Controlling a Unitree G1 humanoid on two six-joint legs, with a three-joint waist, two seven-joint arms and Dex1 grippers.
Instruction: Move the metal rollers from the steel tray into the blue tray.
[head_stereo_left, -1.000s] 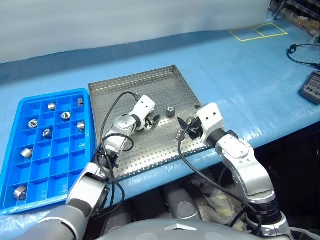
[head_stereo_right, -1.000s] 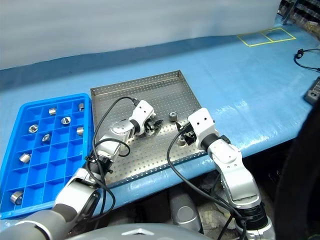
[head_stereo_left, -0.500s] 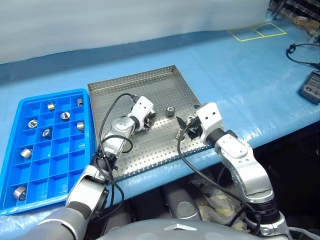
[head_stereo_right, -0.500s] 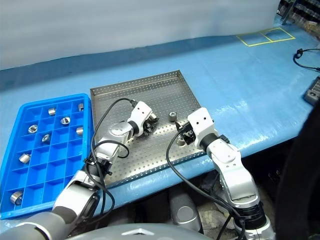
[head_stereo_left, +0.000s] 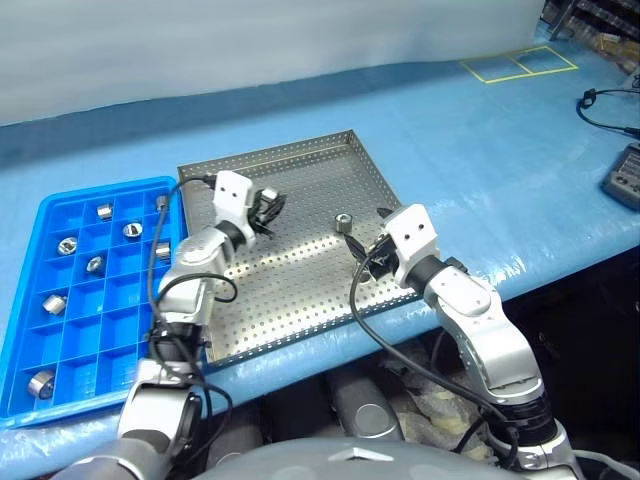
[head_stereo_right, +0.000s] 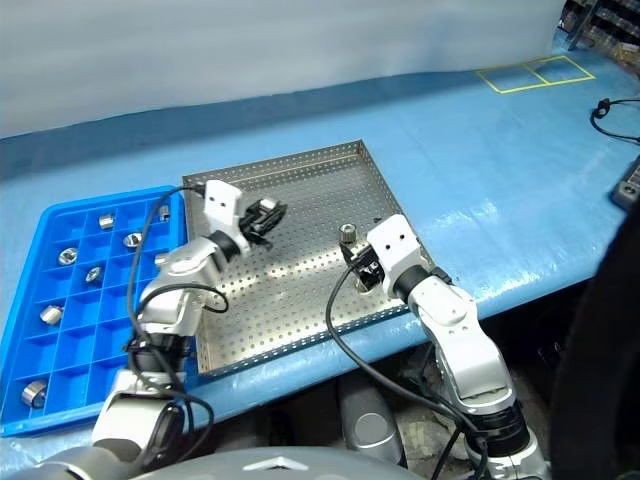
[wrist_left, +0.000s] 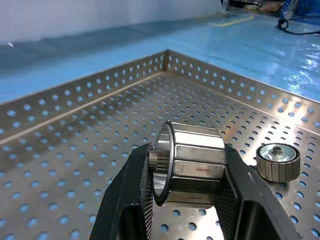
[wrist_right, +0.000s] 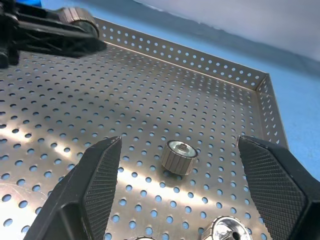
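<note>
Left pincer (wrist_left: 187, 200) now raised, clamping roller (wrist_left: 192, 170), nearer blue tray (head_stereo_left: 40, 330)

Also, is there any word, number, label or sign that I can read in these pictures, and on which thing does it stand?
None can be read.
The roller in the left gripper bears a small reddish mark, too small to read.
The steel tray and the blue tray carry no text.
</note>
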